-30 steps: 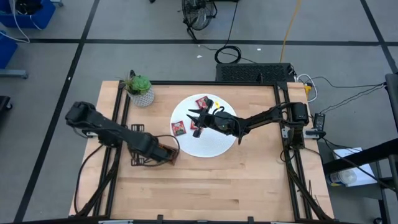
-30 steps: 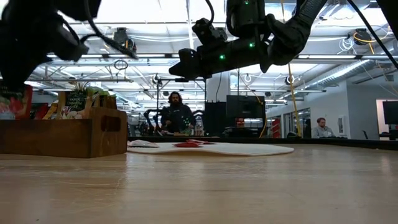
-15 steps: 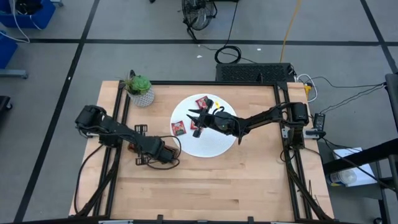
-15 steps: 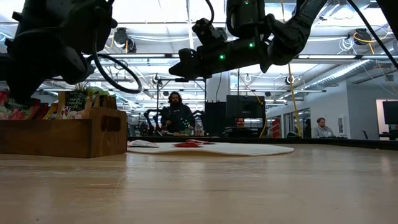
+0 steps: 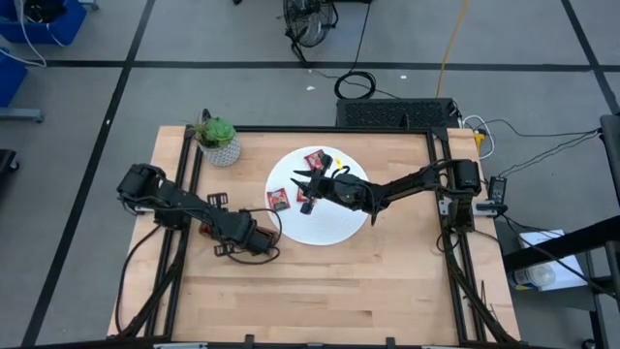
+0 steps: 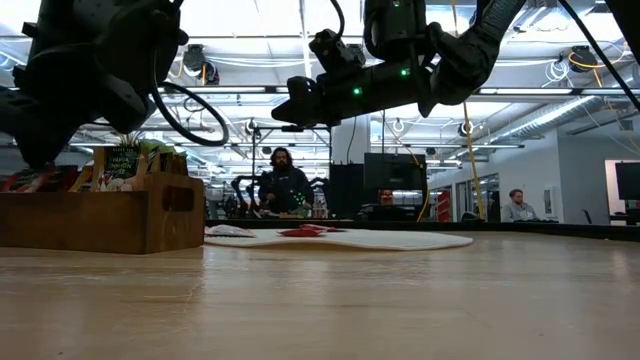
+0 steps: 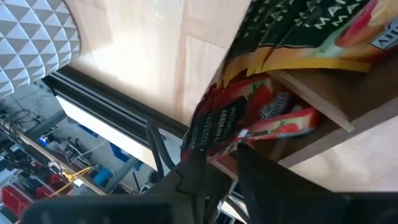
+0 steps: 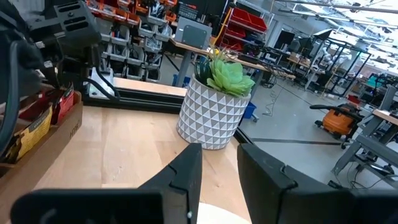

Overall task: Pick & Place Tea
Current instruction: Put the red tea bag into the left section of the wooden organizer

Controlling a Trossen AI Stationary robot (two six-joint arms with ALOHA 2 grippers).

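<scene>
High view, left arm: bent low across the table's left half, its left gripper (image 5: 254,242) hanging over the wooden tray (image 5: 225,250), which it mostly covers.
High view, right arm: stretched in from the right edge, right gripper (image 5: 302,180) poised above the white disc (image 5: 334,228).
High view, tea: three red square sachets (image 5: 278,199) lie flat on the disc, one at its left part, one near its far rim and one partly hidden under the right gripper.
High view, plant: a green potted plant (image 5: 219,140) stands at the table's far left corner.
Low view, tray: a brown, boxy wooden tray with a cut-out handle slot, red and yellow packets standing up out of its top.
Low view, disc: thin, flat, matte white, with red sachets lying on it.
Low view, right arm: held level, well above the disc.
Left wrist view, left gripper: dark fingers (image 7: 193,174) slightly apart, right at a red sachet (image 7: 231,121) leaning in a tray compartment; whether they press on it, I cannot tell.
Left wrist view, packets: glossy foil; a dark and yellow one sits in the next compartment.
Right wrist view, right gripper: fingers (image 8: 186,171) stand apart with nothing between them.
Right wrist view, plant pot: white, with a faceted triangle pattern.
</scene>
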